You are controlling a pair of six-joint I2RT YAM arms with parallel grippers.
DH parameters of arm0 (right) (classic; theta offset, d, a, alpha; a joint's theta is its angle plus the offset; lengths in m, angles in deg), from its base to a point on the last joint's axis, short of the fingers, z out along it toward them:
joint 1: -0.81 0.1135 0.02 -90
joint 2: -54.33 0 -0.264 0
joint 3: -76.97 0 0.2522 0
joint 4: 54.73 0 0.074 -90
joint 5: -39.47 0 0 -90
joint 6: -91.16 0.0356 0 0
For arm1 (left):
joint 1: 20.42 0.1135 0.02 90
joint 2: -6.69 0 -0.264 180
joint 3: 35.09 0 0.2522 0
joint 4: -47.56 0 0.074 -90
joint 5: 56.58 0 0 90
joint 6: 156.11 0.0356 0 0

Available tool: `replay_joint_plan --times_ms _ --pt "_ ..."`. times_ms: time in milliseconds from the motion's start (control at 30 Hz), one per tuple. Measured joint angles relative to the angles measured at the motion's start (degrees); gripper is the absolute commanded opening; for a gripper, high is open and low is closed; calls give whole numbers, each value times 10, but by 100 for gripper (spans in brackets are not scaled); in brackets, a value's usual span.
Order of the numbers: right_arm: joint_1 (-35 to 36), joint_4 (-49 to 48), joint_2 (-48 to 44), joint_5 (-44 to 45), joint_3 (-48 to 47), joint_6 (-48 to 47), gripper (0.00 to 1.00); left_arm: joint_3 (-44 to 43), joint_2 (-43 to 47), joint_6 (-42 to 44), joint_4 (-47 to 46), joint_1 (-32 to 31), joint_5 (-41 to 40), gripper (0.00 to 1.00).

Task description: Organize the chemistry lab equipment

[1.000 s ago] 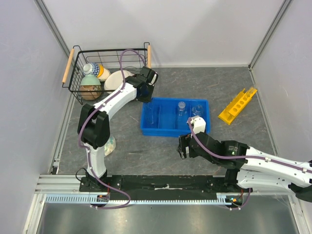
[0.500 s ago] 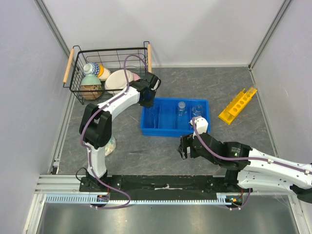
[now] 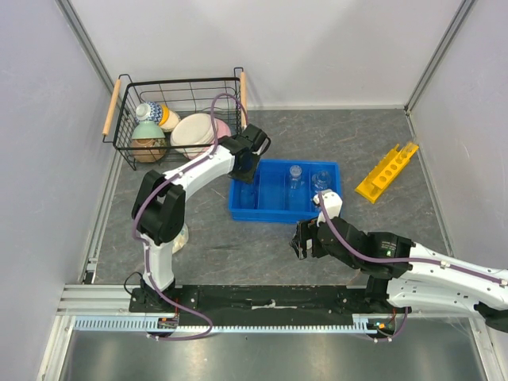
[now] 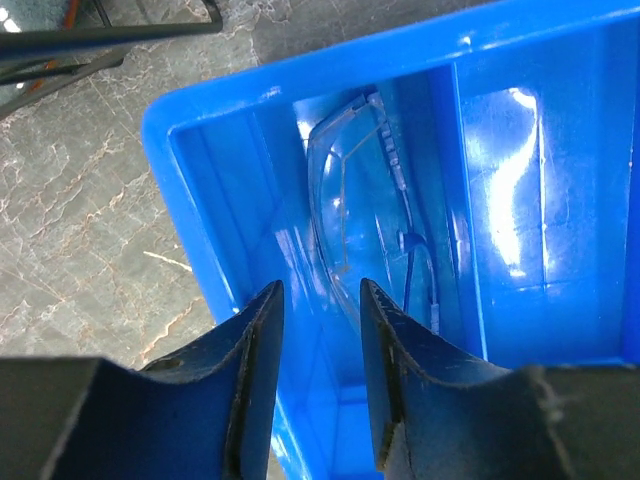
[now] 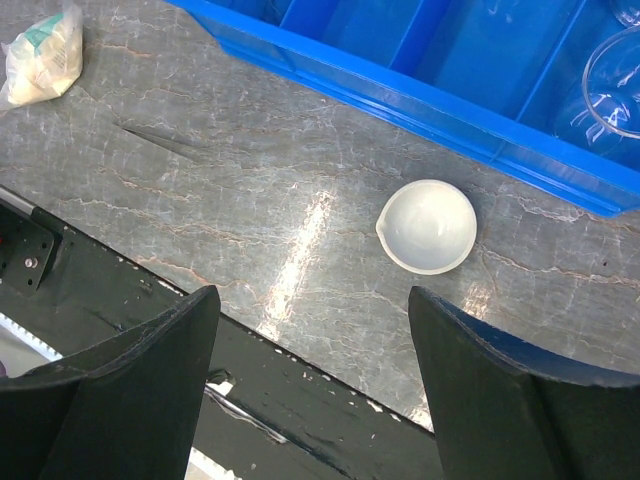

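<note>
Left wrist view: left claw (image 4: pixel 318 295) parted by a narrow gap, gripping nothing, over left compartment of blue tray (image 4: pixel 205 95).
Safety glasses (image 4: pixel 350 200): clear, thin-armed, lying in that compartment, tight against the dividing wall.
Right claw (image 5: pixel 310 300): spread wide, empty, above bench (image 5: pixel 200 190).
White dish (image 5: pixel 428 226): small, round, smooth, on bench just near of tray's near edge; open marbled grey surface to its left.
Yellow rack (image 3: pixel 386 171): plastic, round holes, far right, well apart from tray.
Wire basket (image 3: pixel 178 80): black, far left corner, ceramic bowls (image 3: pixel 193 131) inside.
</note>
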Motion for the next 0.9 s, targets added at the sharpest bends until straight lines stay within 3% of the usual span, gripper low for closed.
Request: replay_joint_plan --times_ms 200,400,667,900 --pt "0 0 7 0 0 -2 84 6 35 -8 23 -8 -12 48" --pt "0 2 61 5 -23 -20 84 39 158 -22 55 -7 -35 52" --pt "0 -20 181 -14 -99 -66 85 162 341 -97 116 -7 -69 56" --pt "23 -77 354 -67 -210 -104 85 278 459 -155 152 0 -45 57"
